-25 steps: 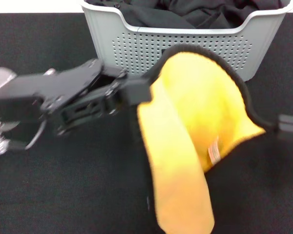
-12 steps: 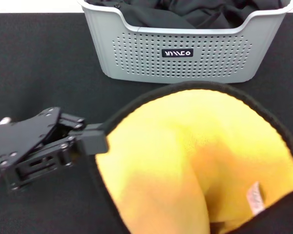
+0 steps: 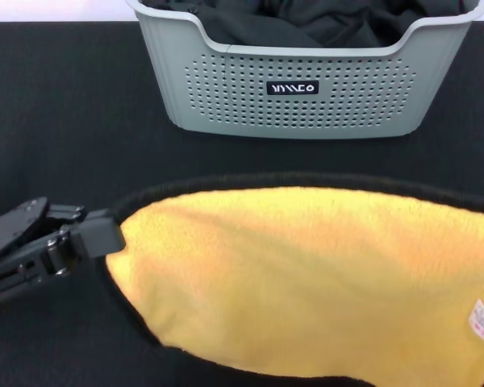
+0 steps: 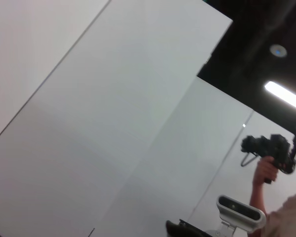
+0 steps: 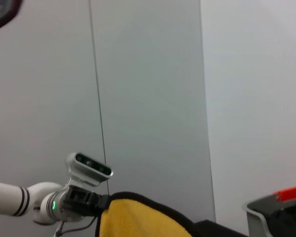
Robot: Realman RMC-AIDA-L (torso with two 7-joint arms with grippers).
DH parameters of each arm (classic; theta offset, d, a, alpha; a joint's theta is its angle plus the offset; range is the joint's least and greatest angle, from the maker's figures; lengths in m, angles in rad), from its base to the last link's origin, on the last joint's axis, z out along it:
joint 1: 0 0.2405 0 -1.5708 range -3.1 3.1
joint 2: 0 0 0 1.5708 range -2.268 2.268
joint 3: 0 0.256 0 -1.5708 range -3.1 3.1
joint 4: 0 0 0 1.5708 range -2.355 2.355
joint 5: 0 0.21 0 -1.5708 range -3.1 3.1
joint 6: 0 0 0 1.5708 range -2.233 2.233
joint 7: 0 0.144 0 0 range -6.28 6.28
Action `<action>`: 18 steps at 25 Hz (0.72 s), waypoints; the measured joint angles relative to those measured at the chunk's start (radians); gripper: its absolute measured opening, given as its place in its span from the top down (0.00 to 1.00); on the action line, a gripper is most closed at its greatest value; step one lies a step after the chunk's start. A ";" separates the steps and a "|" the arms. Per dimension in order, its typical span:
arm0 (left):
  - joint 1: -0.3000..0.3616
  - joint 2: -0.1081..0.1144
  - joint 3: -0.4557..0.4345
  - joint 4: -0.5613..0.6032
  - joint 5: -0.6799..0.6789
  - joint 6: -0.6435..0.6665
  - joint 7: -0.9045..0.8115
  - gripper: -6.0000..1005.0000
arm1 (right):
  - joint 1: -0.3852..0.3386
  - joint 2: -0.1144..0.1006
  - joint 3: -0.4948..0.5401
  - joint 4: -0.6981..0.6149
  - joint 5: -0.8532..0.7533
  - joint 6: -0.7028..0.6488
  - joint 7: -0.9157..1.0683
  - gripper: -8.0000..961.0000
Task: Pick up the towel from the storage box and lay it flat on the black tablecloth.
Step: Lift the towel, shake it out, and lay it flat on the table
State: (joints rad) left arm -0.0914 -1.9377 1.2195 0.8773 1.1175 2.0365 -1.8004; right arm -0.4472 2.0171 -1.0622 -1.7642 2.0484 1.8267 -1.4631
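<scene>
Yellow fleece fills your lower head view: the towel (image 3: 306, 282) hangs spread above the black tablecloth (image 3: 64, 121), clear of the storage box (image 3: 294, 89). Your left gripper (image 3: 105, 235) clamps its corner; the right gripper sits out of view (presumably holding the far corner). Uneven lowering could fold the trim underneath.

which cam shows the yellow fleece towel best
The head view: the yellow fleece towel spreads wide, the left gripper at its corner. The right wrist view catches only one yellow edge. The left wrist view shows none.
</scene>
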 joint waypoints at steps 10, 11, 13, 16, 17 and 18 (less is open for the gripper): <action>0.089 0.004 0.008 0.043 -0.064 0.002 -0.029 0.97 | -0.006 -0.003 -0.027 -0.041 0.022 0.005 0.009 0.96; 0.101 0.004 0.008 0.056 -0.069 0.002 -0.033 0.97 | -0.002 -0.006 -0.034 -0.047 0.022 0.005 0.010 0.96; 0.120 0.004 0.008 0.070 -0.080 0.003 -0.038 0.97 | 0.008 -0.011 -0.050 -0.060 0.022 0.006 0.018 0.96; 0.145 0.004 0.008 0.074 -0.099 0.003 -0.052 0.97 | 0.031 -0.021 -0.070 -0.069 0.035 0.006 0.054 0.95; 0.150 0.003 0.008 0.073 -0.100 0.003 -0.058 0.97 | 0.036 -0.024 -0.076 -0.067 0.038 0.006 0.063 0.95; 0.156 0.003 0.008 0.069 -0.100 0.003 -0.064 0.97 | 0.037 -0.026 -0.081 -0.065 0.038 0.006 0.068 0.95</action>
State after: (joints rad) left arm 0.0642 -1.9350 1.2275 0.9464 1.0172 2.0399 -1.8646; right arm -0.4099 1.9915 -1.1428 -1.8291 2.0865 1.8326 -1.3953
